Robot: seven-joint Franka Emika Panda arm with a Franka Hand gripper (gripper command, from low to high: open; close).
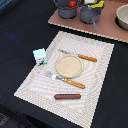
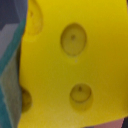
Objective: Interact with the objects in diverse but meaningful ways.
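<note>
The yellow holed cheese wedge (image 2: 75,65) fills the wrist view at very close range. In the exterior view a bit of the cheese wedge (image 1: 98,4) shows at the top edge, beside my gripper (image 1: 91,3), over a dark pot (image 1: 90,15). The fingers are hidden, so I cannot tell their state. A round red tomato (image 1: 73,4) lies in another dark pot (image 1: 65,11). The brown sausage (image 1: 67,96) rests on the striped placemat (image 1: 35,85) near its front edge. The white carton (image 1: 40,56) stands at the mat's edge on the exterior view's left.
A tan round plate (image 1: 68,65) sits mid-mat between an orange-handled knife (image 1: 82,57) and fork (image 1: 67,80). Both pots stand on a pinkish board (image 1: 107,27) at the back, with a light bowl (image 1: 123,17) at the exterior view's right.
</note>
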